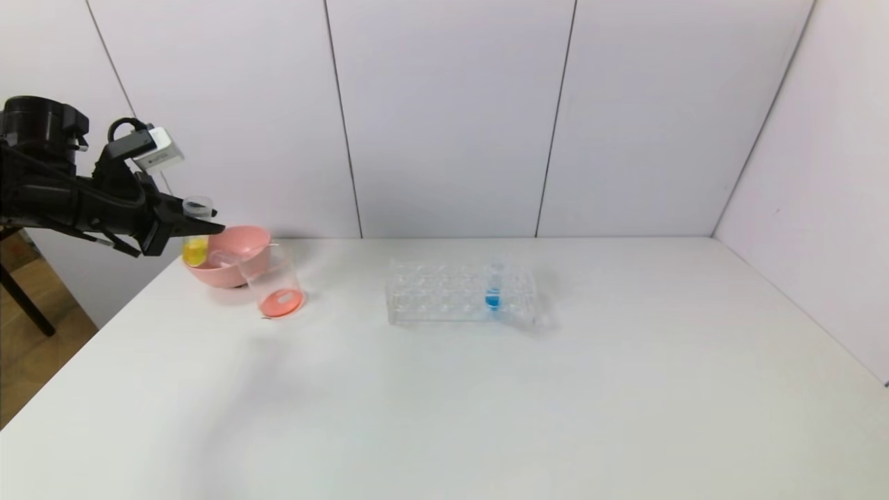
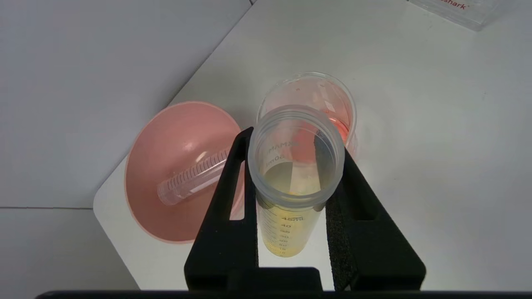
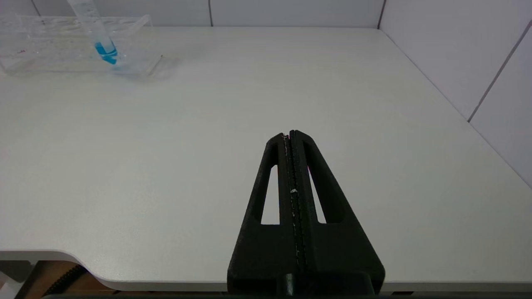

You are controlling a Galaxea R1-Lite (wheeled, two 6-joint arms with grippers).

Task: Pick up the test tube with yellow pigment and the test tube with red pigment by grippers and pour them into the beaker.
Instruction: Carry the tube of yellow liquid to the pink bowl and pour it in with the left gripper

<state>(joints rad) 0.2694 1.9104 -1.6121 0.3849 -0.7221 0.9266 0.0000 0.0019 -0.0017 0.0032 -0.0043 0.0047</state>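
A: The left claw point(image 2: 291, 199) is clamped on the yellow tube point(image 2: 291, 187), held upright.
B: And the beaker point(image 1: 274, 288)?
A: Just beyond, lower (red liquid already inside); right claw point(image 3: 291, 137) closed, empty.

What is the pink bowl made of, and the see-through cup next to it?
The pink bowl looks like smooth plastic: solid matte pink with only a soft shine. The beaker could be clear plastic or glass; you see the red liquid straight through its thin wall, and the pictures can't settle which.
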